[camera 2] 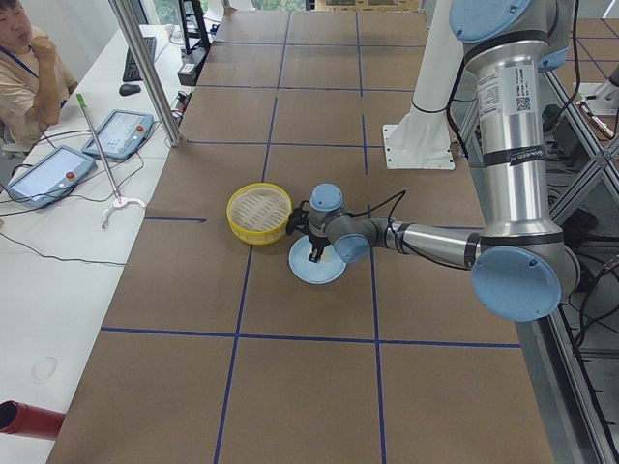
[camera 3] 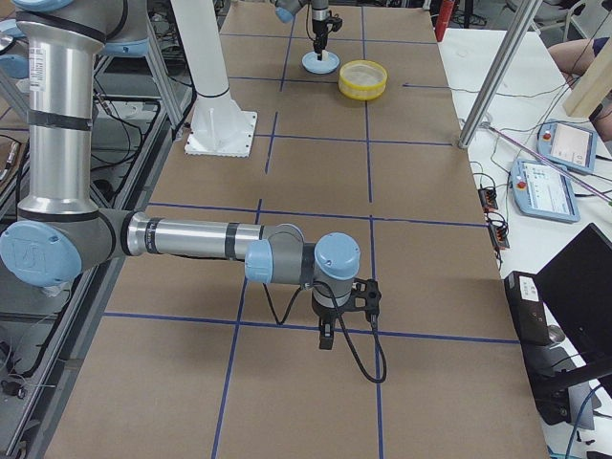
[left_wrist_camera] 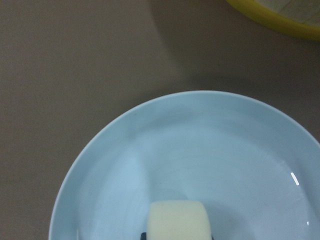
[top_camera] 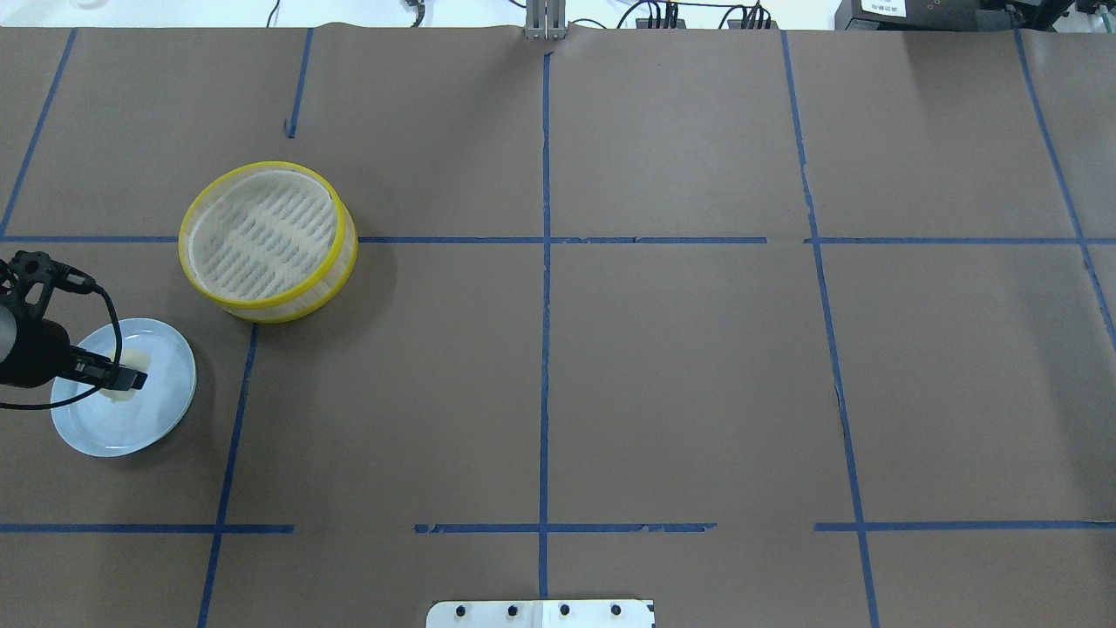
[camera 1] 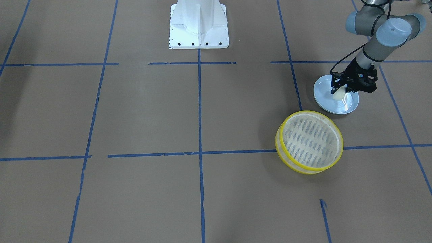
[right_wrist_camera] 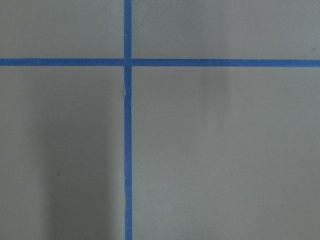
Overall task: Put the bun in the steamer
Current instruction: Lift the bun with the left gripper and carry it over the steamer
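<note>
With the bun (camera 1: pixel 339 94) clamped in the left gripper (camera 1: pixel 340 90) over the pale blue plate (camera 1: pixel 324 101) near the left edge of the counter (camera 1: pixel 152 111), lift clear of the plate rim, carry above the steamer (camera 1: pixel 305 112) toward the far edge, and lower before releasing.

The small, soft, cream-white bun (camera 1: pixel 339 95) is pinched in the left tool (camera 1: pixel 338 91) over a pale blue plate (camera 1: pixel 337 108); the round yellow-rimmed steamer (camera 1: pixel 309 141) stands upright nearby.

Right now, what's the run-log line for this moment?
stage: pickup | left pincer: shut on bun at plate | steamer: empty | right pincer: far off, empty, cannot tell if open or shut
</note>
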Tool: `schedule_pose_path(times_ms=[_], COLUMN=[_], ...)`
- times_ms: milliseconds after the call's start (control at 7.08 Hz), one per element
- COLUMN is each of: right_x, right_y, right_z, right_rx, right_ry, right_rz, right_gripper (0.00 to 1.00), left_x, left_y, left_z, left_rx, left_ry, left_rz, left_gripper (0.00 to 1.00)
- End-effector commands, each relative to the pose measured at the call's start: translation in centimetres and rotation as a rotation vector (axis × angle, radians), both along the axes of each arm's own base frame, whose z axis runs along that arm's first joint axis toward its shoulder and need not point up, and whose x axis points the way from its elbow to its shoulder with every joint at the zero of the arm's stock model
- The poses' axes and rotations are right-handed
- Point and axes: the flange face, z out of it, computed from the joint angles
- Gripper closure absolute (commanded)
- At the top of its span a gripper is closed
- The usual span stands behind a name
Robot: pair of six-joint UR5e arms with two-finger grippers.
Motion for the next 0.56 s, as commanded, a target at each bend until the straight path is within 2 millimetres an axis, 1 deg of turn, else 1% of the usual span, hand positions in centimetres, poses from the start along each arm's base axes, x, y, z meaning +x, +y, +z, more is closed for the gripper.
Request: schedule_pose_path(times_ms=[0, 141, 282, 424], right_x=[0.0, 0.0, 0.0, 0.0], right_y=[0.0, 0.0, 0.0, 0.0], right_z=[0.0, 0.0, 0.0, 0.0], right_rx=[0.0, 0.0, 0.0, 0.0], right_ry=[0.0, 0.0, 0.0, 0.0], right_rz=[0.0, 0.0, 0.0, 0.0], right_gripper=[0.0, 0.0, 0.0, 0.0], left_x=[-0.8, 0.0, 2.2, 4.2], left_y=[-3.5, -7.0, -10.4, -13.1], left_z=[-5.0, -8.3, -11.8, -12.9], left_rx=[-0.057, -0.087, -0.12, -0.144], left_ry=[0.073, 0.055, 0.025, 0.005], left_rz=[-0.069, -0.106, -0.118, -0.125], left_gripper=[0.59, 0.59, 0.59, 0.59])
